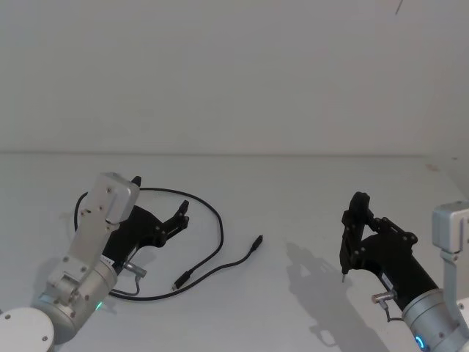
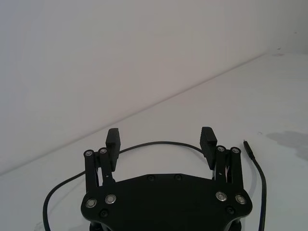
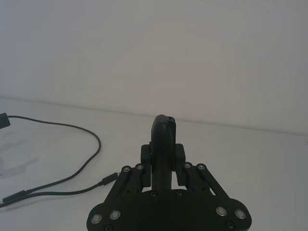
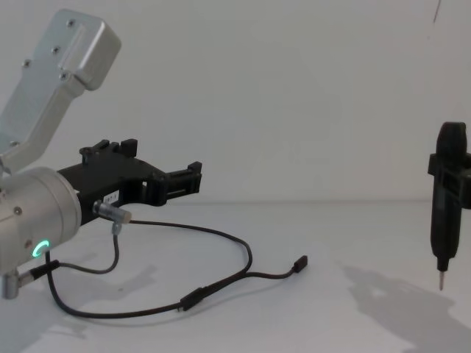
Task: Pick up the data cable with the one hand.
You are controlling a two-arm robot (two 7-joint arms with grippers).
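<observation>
**Head view.** My left pincer hangs with its jaws wide apart, inside the bend of the data cable. The cable lies flat on the desk. Its curve passes on the far side of my fingertips, swings round to their right, then runs back towards the near edge, where its plug end lies beside another stretch of the cable. My right pincer hangs well apart on the right, jaws closed around a black pen-like tool.

**Left wrist view.** The data cable runs crosswise just ahead of the left pincer, spanning the gap between the open fingers. One plug lies outside the gap.

**Right wrist view.** The closed right pincer points past the data cable, which lies well off to one side.

**Chest view.** My left pincer is raised clear of the desk. The data cable lies below it and to its right. I judge that the left arm is much the nearer, and that the grasp turns on a descent onto the crosswise stretch.
</observation>
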